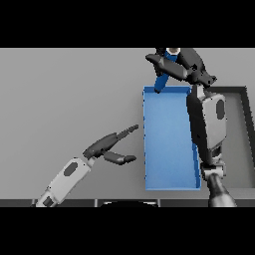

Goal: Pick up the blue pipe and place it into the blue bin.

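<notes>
R hand (180, 63) is up at the far side of the table, just past the far rim of the blue bin (170, 185), fingers curled round the blue pipe (162, 79) and gripping it near its upper end. Pipe hangs tilted, top end w/ a pale cap showing between the fingers, lower end dipping down-left to just about the bin's far edge, near its far-left corner; can't tell if the tip touches the rim or sits a bit above it. Pipe is off the table, carried by the hand, not yet lying inside the bin. R arm (206, 124) runs from the lower edge up over the bin's right side, white & grey forearm covering part of the right wall. Bin is a long open rectangular tray, bright blue floor, nothing seen lying in it. Just beside it on the right is a dark grey bin (244, 129), partly hidden behind the R arm, its rim showing at the far and right sides. L hand (112, 147) sits well apart from the pipe, to the left of the blue bin over the grey table (64, 99), fingers straight & relaxed, spread w/ thumb apart, holding nothing, fingertips pointing toward the bin's left wall but not touching it. L forearm (67, 179) comes in from the lower left.
</notes>
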